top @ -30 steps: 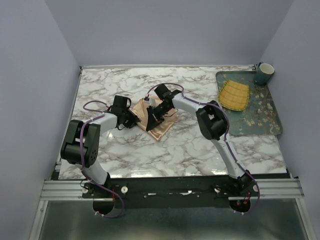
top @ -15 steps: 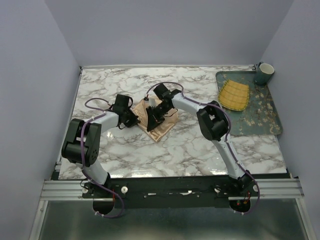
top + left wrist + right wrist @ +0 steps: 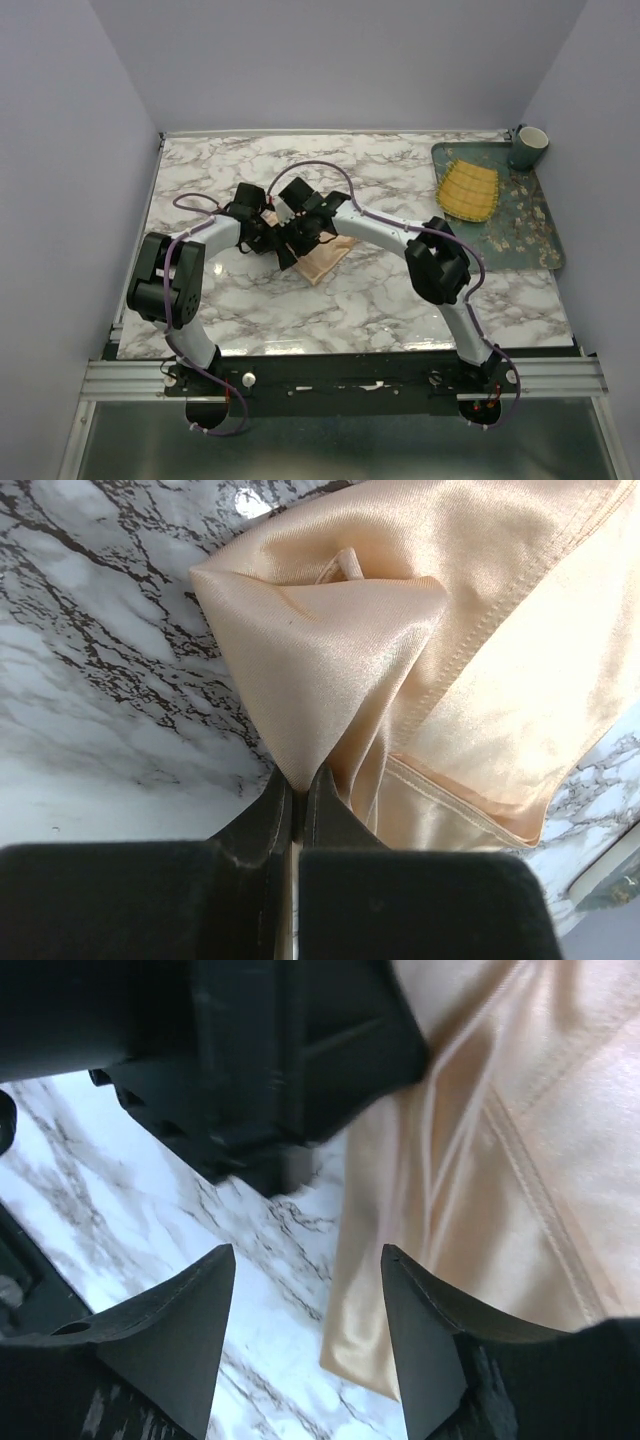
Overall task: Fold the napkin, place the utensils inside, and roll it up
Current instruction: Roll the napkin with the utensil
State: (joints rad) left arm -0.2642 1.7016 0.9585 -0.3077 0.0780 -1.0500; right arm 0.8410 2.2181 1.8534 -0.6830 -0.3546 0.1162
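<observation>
The peach-orange napkin (image 3: 328,257) lies crumpled and partly folded on the marble table (image 3: 400,290), just left of centre. My left gripper (image 3: 298,782) is shut on a pointed corner of the napkin (image 3: 400,650), lifting it into a small peak. In the top view the left gripper (image 3: 266,231) sits at the cloth's left edge. My right gripper (image 3: 305,1260) stands open right beside it, its fingertips over bare marble and the napkin's (image 3: 500,1160) lower edge, with nothing between them. The right gripper (image 3: 298,238) nearly touches the left one. No utensils can be made out.
A teal tray (image 3: 520,235) at the back right holds a yellow checked cloth (image 3: 468,190). A green mug (image 3: 528,146) stands at the tray's far corner. Purple walls close in the table on three sides.
My left gripper has closed on the napkin's corner. My right gripper has let go of the cloth, opened, and swung left until it is close against the left gripper.
</observation>
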